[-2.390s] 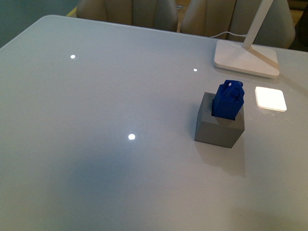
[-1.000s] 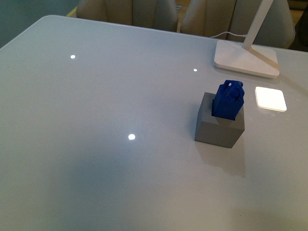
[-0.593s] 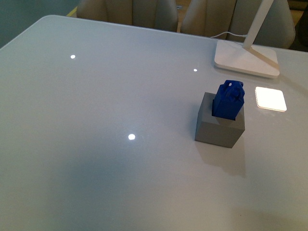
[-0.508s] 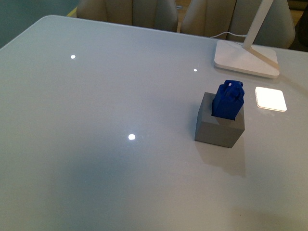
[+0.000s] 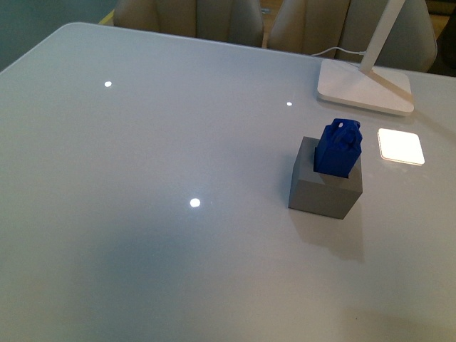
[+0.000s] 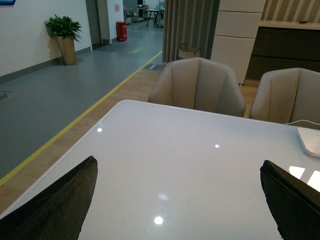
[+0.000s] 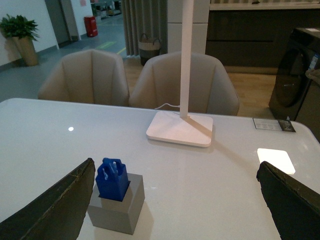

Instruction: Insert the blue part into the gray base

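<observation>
Right gripper [image 7: 175, 210] spread wide, empty, raised above the table [image 5: 142, 249]. Left gripper [image 6: 175, 200] equally wide, facing bare tabletop only. The blue part [image 5: 338, 148] stands upright in the top recess of the gray base [image 5: 325, 189] — long axis vertical, loop uppermost, seemingly seated. The pair sits ahead of the right claw, toward its left finger; right arm judged nearer. Beyond — the lamp foot [image 5: 365, 87].
</observation>
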